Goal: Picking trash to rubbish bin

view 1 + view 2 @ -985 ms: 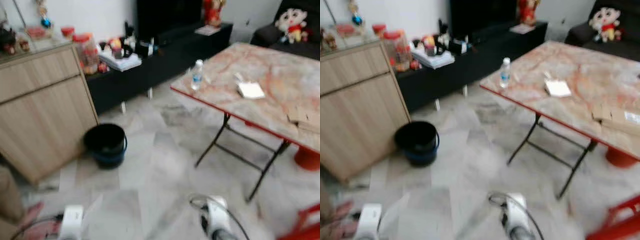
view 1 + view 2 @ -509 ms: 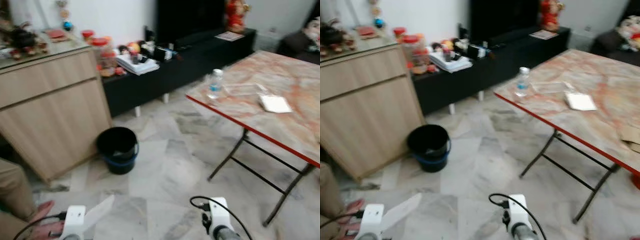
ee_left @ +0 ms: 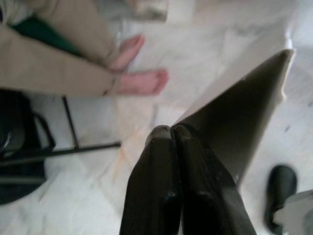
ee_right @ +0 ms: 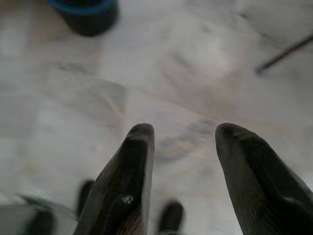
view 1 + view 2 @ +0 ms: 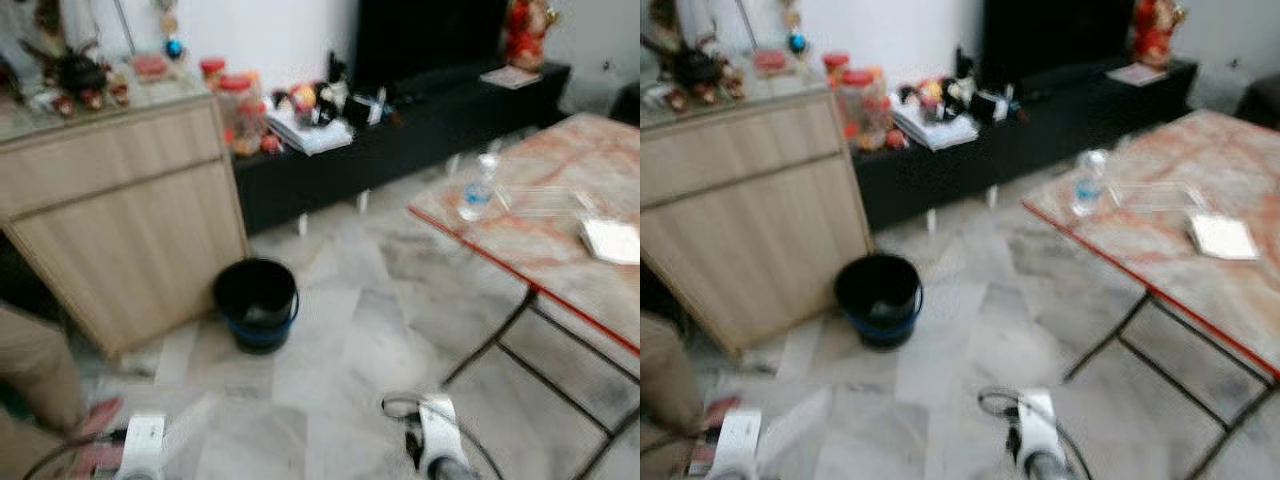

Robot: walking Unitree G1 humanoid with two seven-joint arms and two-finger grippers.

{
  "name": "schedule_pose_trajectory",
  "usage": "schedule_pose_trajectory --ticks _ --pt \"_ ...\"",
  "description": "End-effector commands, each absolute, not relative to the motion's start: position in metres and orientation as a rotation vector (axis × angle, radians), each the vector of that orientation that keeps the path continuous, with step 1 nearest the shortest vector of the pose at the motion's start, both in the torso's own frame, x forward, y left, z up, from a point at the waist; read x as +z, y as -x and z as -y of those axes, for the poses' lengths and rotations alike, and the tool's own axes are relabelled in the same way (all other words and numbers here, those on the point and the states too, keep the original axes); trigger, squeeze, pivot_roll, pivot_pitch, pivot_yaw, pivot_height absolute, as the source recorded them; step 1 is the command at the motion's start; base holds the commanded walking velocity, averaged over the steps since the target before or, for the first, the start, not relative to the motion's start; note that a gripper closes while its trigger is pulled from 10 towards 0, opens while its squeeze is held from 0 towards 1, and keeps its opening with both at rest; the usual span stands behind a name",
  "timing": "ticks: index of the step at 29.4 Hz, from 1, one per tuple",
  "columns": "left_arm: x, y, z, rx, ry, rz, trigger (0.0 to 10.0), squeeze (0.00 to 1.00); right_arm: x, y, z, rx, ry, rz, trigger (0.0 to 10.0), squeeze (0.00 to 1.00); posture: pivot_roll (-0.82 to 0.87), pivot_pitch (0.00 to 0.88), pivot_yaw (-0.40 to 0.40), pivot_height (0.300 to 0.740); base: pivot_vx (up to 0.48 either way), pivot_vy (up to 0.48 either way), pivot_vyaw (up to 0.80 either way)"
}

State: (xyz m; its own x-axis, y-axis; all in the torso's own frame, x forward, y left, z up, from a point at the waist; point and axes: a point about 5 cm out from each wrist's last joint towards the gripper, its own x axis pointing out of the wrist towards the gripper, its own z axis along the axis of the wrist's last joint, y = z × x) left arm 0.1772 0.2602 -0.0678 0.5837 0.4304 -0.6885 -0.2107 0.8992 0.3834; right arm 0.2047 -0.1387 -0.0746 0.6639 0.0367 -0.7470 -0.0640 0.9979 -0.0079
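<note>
— What's the left hand (image 3: 171, 134) got?

— Its fingers are pressed together on a flat, pale sheet of trash (image 3: 242, 115), held low over the marble floor (image 5: 340, 330). The right hand (image 4: 181, 134) is spread and carries nothing.

— Which step is this?

— Carrying to the bin, I'd judge. The black rubbish bin (image 5: 256, 303) stands ahead, well apart from the left hand, beside the wooden cabinet (image 5: 120, 220). Next: walk closer, bring the sheet over its rim.
</note>
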Motion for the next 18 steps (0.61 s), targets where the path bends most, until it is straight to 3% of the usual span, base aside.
schedule_pose_trajectory --ticks 1,11,18 --pt "-0.0650 -0.1852 -0.2562 0.385 -0.259 -0.848 10.0 0.00 -0.0751 -0.2034 0.1524 0.022 0.049 -0.847 10.0 0.00 0.16 0.064 0.024 0.740 0.386 0.000 0.00" --pt "-0.0667 -0.1812 -0.2568 0.392 -0.255 -0.856 10.0 0.00 -0.0760 -0.2023 0.1513 0.025 0.066 -0.857 10.0 0.00 0.16 0.093 0.019 0.740 0.384 0.000 0.00" --pt "-0.0676 -0.1792 -0.2575 0.399 -0.248 -0.864 10.0 0.00 -0.0738 -0.2059 0.1539 0.012 0.056 -0.841 10.0 0.00 0.15 0.096 0.019 0.740 0.383 0.000 0.80"
